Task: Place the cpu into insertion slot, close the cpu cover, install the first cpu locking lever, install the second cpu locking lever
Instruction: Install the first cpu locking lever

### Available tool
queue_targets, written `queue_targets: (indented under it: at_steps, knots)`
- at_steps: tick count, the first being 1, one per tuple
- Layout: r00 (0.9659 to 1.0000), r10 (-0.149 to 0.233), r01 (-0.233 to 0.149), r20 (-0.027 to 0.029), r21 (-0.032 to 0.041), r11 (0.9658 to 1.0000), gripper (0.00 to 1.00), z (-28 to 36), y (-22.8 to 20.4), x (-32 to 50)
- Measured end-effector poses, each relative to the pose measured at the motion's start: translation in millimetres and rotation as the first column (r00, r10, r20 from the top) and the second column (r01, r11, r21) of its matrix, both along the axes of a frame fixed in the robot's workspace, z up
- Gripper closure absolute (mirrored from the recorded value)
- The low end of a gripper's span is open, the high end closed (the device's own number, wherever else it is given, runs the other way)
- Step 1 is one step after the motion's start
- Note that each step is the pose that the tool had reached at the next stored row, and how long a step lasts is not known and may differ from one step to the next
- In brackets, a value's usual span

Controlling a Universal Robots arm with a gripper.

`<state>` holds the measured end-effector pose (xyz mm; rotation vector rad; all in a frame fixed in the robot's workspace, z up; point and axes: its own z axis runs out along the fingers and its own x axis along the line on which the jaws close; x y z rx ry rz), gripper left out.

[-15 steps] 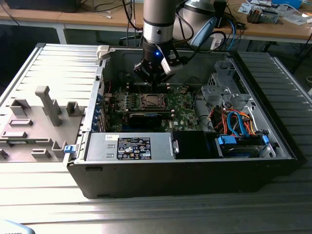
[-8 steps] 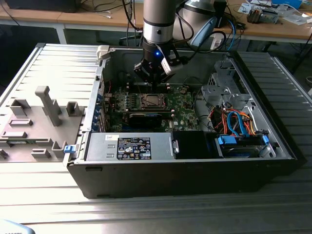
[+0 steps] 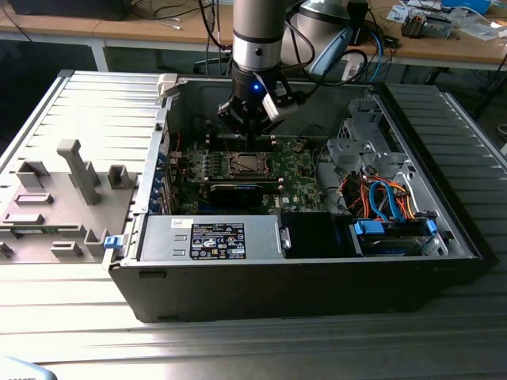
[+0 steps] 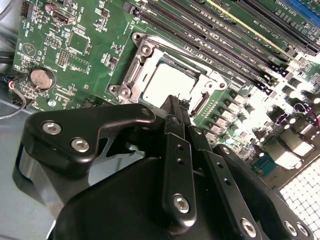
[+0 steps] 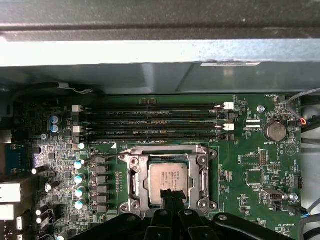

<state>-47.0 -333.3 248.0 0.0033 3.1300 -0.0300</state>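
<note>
The small flat square cpu with its silvery-tan metal top (image 5: pixel 169 179) already lies in the dark square insertion slot with the silver rim (image 5: pixel 134 180) on the green motherboard (image 5: pixel 260 170), and the thin silver cpu cover frame (image 4: pixel 200 65) looks folded down around it. The black pincer (image 5: pixel 167 192) hangs directly over the chip's near edge, its fingertips pressed together and holding nothing.
</note>
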Motion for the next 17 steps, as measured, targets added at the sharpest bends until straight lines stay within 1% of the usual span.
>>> queue_targets:
  at_steps: [10,11,12,13,15,16,17]
  knots:
    - [1.0,0.002,-0.002,-0.0005,0.0004,1.0,0.89,0.4,0.1,0.0]
    - [1.0,0.002,-0.002,-0.0057,0.0003,1.0,0.89,0.4,0.0,0.1]
    - [0.9999,0.002,-0.002,-0.0145,0.0003,1.0,0.89,0.4,0.0,0.0]
    - [0.9996,0.001,-0.001,-0.029,0.0005,1.0,0.89,0.4,0.0,0.0]
    - [0.9988,0.001,-0.001,-0.0499,0.0004,1.0,0.89,0.4,0.1,0.0]
    - [0.9985,0.001,-0.001,-0.0555,0.0003,1.0,0.89,0.5,0.0,0.0]
    - [0.9985,0.001,-0.001,-0.0556,0.0003,1.0,0.89,0.5,0.0,0.0]
